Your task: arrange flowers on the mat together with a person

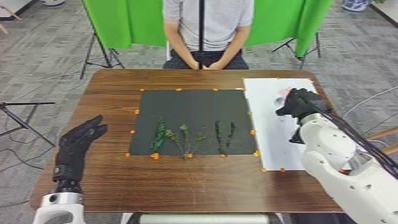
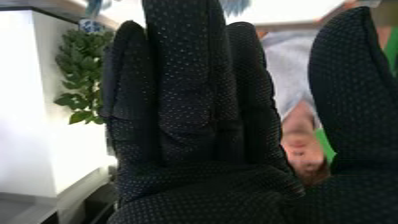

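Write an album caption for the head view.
Green sprigs lie on the dark mat while the robot's right hand is over the white sheet.

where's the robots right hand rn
In the head view, the right hand is on the right side, over the far half of the white sheet, just right of the dark mat.

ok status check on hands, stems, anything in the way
Left hand open left of dark mat, right hand open over white sheet. Green stems lying on mat. Person's hands by far edge, off both.
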### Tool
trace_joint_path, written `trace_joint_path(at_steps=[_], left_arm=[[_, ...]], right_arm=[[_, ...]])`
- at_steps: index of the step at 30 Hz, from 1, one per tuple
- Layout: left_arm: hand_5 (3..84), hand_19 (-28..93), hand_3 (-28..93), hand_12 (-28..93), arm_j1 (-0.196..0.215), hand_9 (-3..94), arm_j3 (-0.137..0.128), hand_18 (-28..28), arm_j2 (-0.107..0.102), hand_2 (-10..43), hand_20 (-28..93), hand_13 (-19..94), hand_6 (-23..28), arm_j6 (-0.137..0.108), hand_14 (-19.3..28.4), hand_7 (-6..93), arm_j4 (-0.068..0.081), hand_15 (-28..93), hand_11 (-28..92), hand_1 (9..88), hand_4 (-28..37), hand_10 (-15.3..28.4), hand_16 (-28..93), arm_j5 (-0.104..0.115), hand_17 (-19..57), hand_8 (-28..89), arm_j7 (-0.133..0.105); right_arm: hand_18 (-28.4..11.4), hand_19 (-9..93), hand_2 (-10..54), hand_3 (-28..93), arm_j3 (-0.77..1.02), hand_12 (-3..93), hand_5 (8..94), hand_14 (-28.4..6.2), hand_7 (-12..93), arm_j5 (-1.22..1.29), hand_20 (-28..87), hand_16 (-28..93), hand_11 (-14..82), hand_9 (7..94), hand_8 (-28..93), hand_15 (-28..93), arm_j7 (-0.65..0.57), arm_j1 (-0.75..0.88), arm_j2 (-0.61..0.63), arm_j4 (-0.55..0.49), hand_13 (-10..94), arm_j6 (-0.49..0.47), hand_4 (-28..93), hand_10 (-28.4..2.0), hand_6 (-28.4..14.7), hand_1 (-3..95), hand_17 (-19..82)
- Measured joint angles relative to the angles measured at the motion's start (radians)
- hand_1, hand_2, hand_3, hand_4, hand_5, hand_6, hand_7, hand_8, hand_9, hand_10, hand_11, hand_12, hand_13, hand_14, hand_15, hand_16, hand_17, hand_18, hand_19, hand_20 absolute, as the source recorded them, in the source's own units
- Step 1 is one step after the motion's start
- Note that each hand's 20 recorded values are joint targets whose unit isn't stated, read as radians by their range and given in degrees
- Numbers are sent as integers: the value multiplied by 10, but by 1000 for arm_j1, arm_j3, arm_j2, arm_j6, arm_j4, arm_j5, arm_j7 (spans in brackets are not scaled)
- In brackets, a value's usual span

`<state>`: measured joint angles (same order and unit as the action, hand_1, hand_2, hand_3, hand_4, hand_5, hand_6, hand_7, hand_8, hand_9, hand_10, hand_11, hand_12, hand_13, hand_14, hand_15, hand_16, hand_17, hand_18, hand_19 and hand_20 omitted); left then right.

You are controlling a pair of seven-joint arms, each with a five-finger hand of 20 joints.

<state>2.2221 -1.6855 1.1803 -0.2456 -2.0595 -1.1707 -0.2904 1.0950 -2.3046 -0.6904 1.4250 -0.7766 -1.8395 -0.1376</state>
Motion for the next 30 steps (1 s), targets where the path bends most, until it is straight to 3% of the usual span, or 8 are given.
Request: trace_joint_path(at_steps=[12,15,16,17,18,22,26,30], left_arm=[[501,38,708,121,0,499,0,111,0,-53,210,413,53,-1,164,102,0,122,179,261,-249,143,-10,-1,134,-63,1],[501,38,708,121,0,499,0,111,0,-53,210,412,53,-1,164,102,0,122,179,261,-249,143,-10,-1,134,-64,2],[501,38,708,121,0,499,0,111,0,-52,210,413,54,-1,165,102,0,123,179,261,-249,143,-10,-1,134,-64,3],[501,38,707,121,0,499,0,112,0,-52,210,412,54,-1,164,102,0,122,179,262,-249,143,-11,-1,134,-64,4],[501,38,707,121,0,499,0,111,0,-52,210,412,54,-1,164,102,0,122,180,262,-249,143,-11,-1,134,-64,5],[502,38,706,121,0,499,0,112,0,-51,209,414,55,-3,165,101,0,123,180,263,-249,143,-10,-1,134,-64,6],[501,39,705,121,6,500,-9,112,-9,-50,209,415,55,-6,166,101,-1,123,180,264,-248,143,-11,-1,134,-63,8],[502,40,704,121,26,500,-43,111,-24,-50,209,415,54,-19,166,103,-5,123,181,265,-248,143,-11,13,134,-63,7]], right_arm=[[-98,818,-95,670,-92,176,661,-25,157,-32,228,230,179,826,-88,327,9,-37,-13,74,937,-24,-252,-112,16,433,619],[-95,840,-95,627,-103,243,698,-16,176,-50,215,209,144,870,-37,375,13,-38,-16,84,937,-1,-262,-99,24,503,630],[-92,847,-95,129,-110,299,744,-11,174,-59,226,196,92,910,42,410,13,-39,-16,89,937,21,48,-90,21,732,641],[-89,849,-95,-141,-120,317,773,-9,176,-68,232,190,84,926,76,433,14,-40,-16,97,937,50,236,-85,18,852,649],[-88,852,-95,-234,-131,324,797,-7,178,-75,234,182,95,933,91,453,15,-42,-16,106,937,85,308,-82,14,899,655],[-90,855,-95,-282,-165,316,841,-2,187,-81,237,171,147,937,110,478,21,-45,-18,130,937,219,361,-80,8,941,667],[-91,854,-95,-283,-167,317,847,-2,187,-73,240,170,160,937,112,482,26,-45,-19,133,937,237,372,-83,5,944,668],[-91,854,-95,-283,-150,317,850,-2,186,-50,243,170,162,937,115,483,27,-46,-15,95,937,255,379,-84,3,945,667]])
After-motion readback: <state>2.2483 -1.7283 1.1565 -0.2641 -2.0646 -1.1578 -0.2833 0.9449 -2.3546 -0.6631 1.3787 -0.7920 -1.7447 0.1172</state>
